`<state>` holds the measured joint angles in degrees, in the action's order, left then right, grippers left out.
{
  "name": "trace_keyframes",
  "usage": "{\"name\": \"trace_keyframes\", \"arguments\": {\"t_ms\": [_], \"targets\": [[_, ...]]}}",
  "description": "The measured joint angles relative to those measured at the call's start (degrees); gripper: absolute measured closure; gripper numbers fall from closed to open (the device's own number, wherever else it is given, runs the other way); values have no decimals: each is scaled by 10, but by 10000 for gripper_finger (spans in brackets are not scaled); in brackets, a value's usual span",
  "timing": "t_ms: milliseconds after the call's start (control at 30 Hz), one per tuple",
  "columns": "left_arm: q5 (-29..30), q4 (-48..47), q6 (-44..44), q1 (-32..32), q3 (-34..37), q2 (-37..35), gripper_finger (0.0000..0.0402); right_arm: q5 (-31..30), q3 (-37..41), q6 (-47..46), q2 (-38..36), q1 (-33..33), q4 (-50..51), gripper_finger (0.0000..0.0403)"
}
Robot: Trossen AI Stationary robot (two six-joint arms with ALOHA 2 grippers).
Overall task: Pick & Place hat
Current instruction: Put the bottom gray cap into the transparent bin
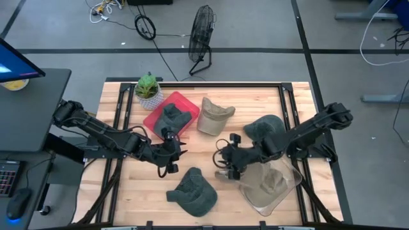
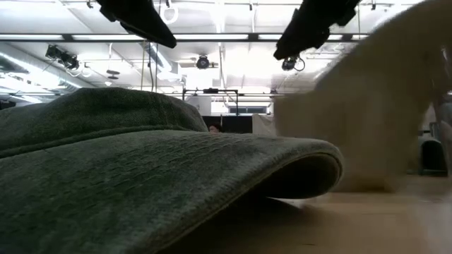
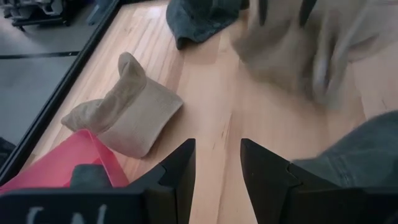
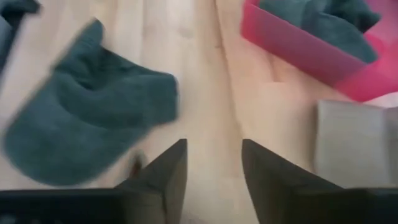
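Both claws hang over the middle of the wooden bench (image 1: 128,191), and both are spread apart with nothing in them. The left claw (image 1: 174,155) is just beside the red tray (image 1: 153,118), which already has one dark green hat (image 1: 172,116) in it. The right claw (image 1: 225,163) is near the tan hat (image 1: 263,182) on the clear tray (image 1: 291,185). Another green hat (image 1: 193,190) lies flat between them. I think the tan hat has been picked and just let go by the right claw. Next, a claw must go down and pinch the flat green hat's edge.
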<state>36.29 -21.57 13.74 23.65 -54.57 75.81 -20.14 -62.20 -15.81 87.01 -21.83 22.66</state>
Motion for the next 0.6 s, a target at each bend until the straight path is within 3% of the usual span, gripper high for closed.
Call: {"name": "trace_keyframes", "arguments": {"t_ms": [233, 433, 600], "targets": [[-34, 11, -18, -52, 0, 0, 271, 10, 0, 18, 0, 56, 20, 200], [-59, 4, 9, -80, 0, 0, 271, 159, 0, -16, 0, 53, 35, 200], [-59, 3, 9, -81, 0, 0, 271, 180, 0, -28, -4, 20, 59, 201]]}}
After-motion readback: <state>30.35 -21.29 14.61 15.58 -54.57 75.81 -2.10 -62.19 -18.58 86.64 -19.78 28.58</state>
